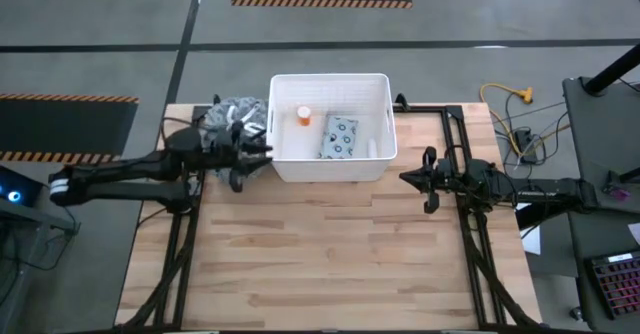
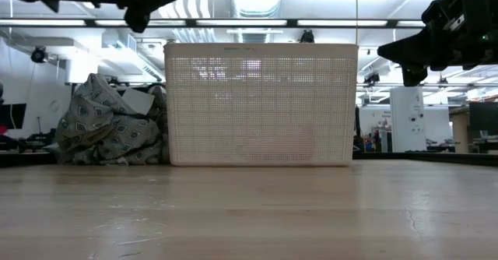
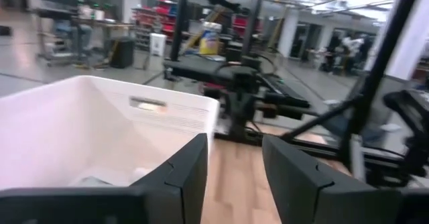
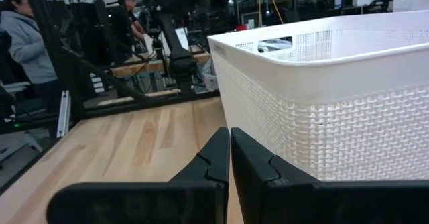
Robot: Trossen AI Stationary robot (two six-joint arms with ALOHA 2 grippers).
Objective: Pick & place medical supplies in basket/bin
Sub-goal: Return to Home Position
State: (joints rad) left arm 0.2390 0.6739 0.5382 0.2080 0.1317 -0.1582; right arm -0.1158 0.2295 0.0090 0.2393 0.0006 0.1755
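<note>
The white ribbed tub (image 1: 283, 166) stands at the table's far middle. Inside it lie a white-capped orange vial (image 1: 303, 115) and a pale blue packet with ring marks (image 1: 340, 137). A short white cylinder (image 1: 372, 146) shows faintly by the tub's right wall, and I see no separate orange piece. My left gripper (image 1: 262, 156) hovers open at the tub's near left corner, above rim height (image 2: 144, 3); in its wrist view (image 3: 234, 177) the tub's wall (image 3: 100, 123) lies just beyond its fingers. My right gripper (image 1: 408, 177) is shut, to the right of the tub (image 4: 230, 150), and holds nothing.
A grey and white heap of cloth and cords (image 1: 235, 114) lies against the tub's left side (image 2: 113, 124). Bare wooden tabletop (image 1: 330, 254) spreads across the near half. People stand in the room beyond the table (image 4: 27, 43).
</note>
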